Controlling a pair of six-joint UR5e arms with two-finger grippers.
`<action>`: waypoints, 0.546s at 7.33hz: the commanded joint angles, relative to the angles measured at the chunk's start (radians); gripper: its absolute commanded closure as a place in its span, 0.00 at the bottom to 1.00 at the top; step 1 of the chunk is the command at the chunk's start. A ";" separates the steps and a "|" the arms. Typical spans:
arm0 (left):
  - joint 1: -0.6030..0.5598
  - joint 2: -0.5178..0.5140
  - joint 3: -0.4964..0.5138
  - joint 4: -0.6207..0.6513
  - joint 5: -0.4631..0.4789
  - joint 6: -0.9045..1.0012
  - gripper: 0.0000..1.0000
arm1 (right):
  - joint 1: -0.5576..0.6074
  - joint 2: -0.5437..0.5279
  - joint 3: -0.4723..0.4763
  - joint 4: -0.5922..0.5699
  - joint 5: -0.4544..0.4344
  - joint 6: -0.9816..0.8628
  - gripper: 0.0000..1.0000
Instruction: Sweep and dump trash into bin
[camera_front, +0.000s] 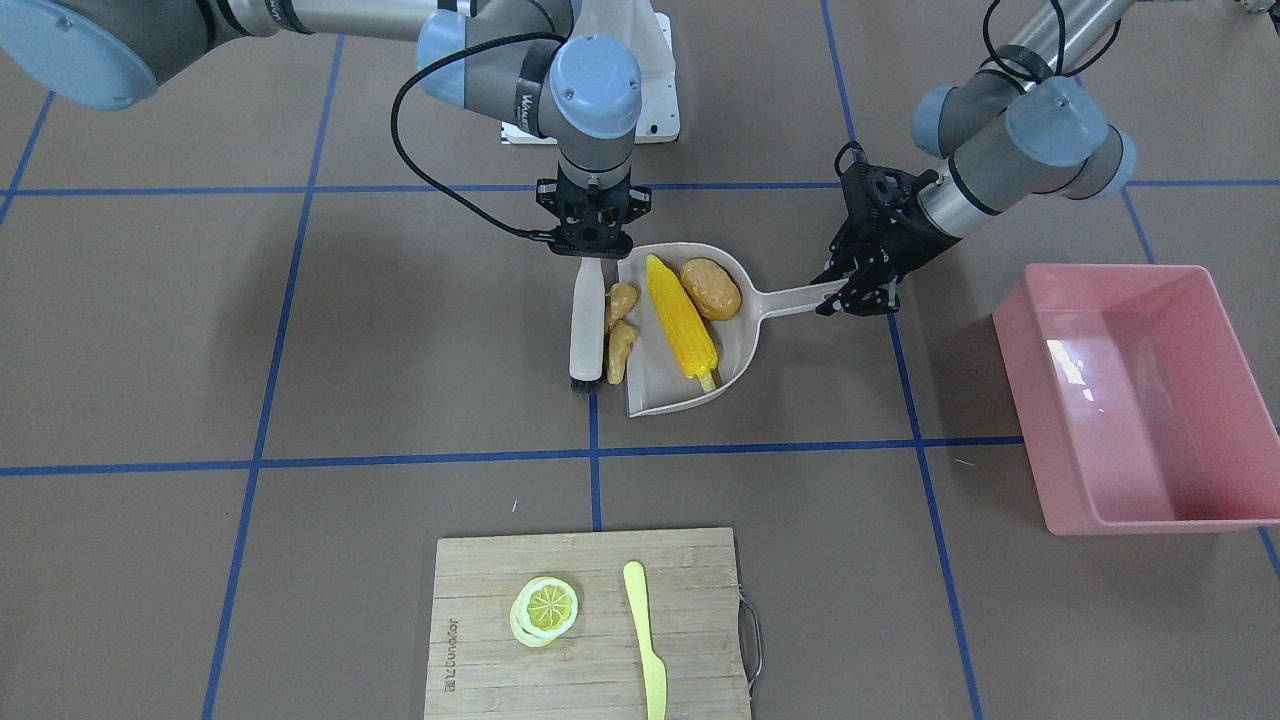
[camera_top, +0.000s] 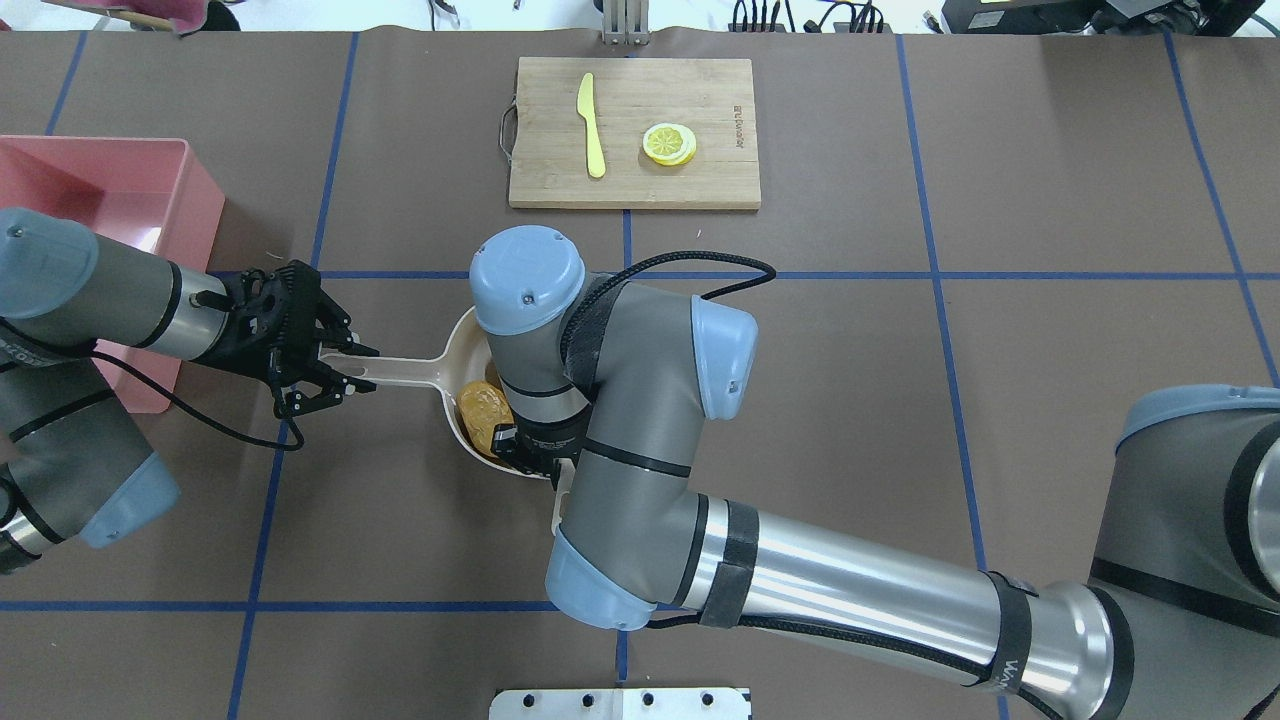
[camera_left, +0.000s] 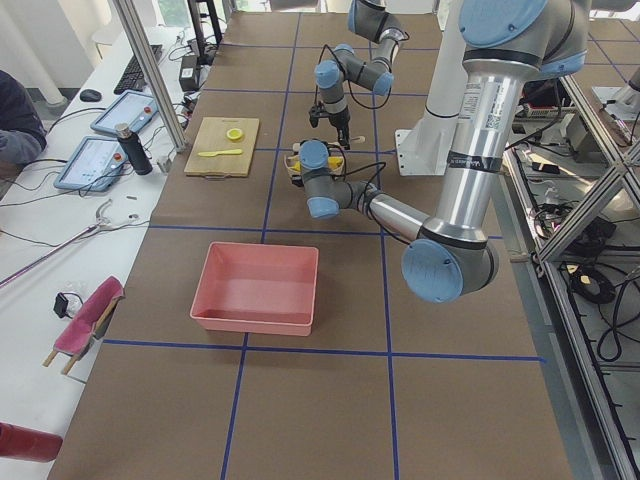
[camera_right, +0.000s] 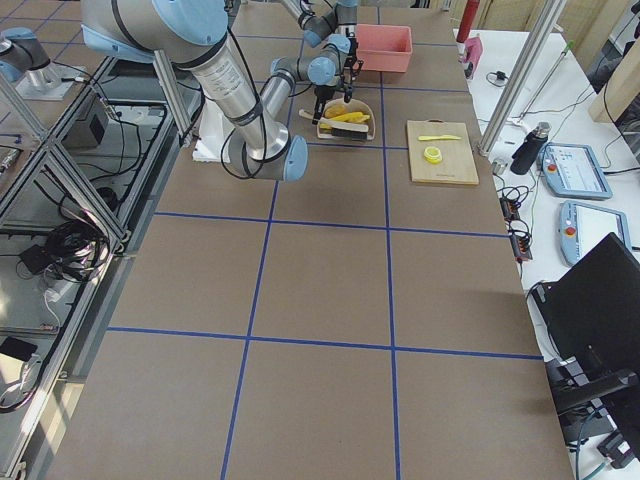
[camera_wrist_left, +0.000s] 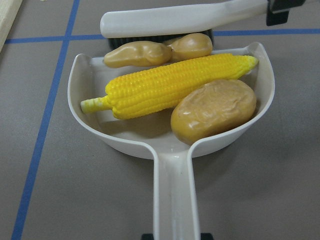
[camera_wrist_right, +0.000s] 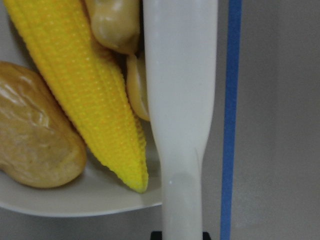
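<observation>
Corn (camera_front: 682, 318): lies in the dustpan (camera_front: 665, 392), long axis crosswise to the pan's handle and parallel to its open mouth. The pointed tip faces the robot and the stalk end faces the board (camera_front: 480, 600).
Potato (camera_front: 711, 289): at the back of the pan by the handle, touching the corn.
Ginger (camera_front: 620, 330): at the pan's mouth, wedged between the corn and the brush (camera_front: 586, 320).
Brush: lies along the mouth, parallel to the corn, with the bristle end toward the board.
Right gripper (camera_front: 592, 245): clamped on the brush handle.
Left gripper (camera_front: 845, 292): fingers closed on the end of the dustpan handle.
Bin (camera_front: 1075, 430): stands open-topped on the robot's left, beyond the left gripper and well apart from the pan.
Board: across a blue line and well apart, carrying a lemon slice (camera_front: 547, 606) and a knife (camera_front: 646, 640).
</observation>
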 joint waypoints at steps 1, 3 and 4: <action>0.000 0.001 0.004 -0.026 0.001 -0.021 1.00 | 0.000 0.015 -0.004 0.021 0.000 -0.007 1.00; 0.000 0.001 0.008 -0.046 0.001 -0.024 1.00 | -0.008 0.001 -0.004 0.021 0.001 -0.018 1.00; 0.000 0.001 0.010 -0.067 0.001 -0.039 1.00 | -0.016 -0.003 -0.005 0.020 0.000 -0.018 1.00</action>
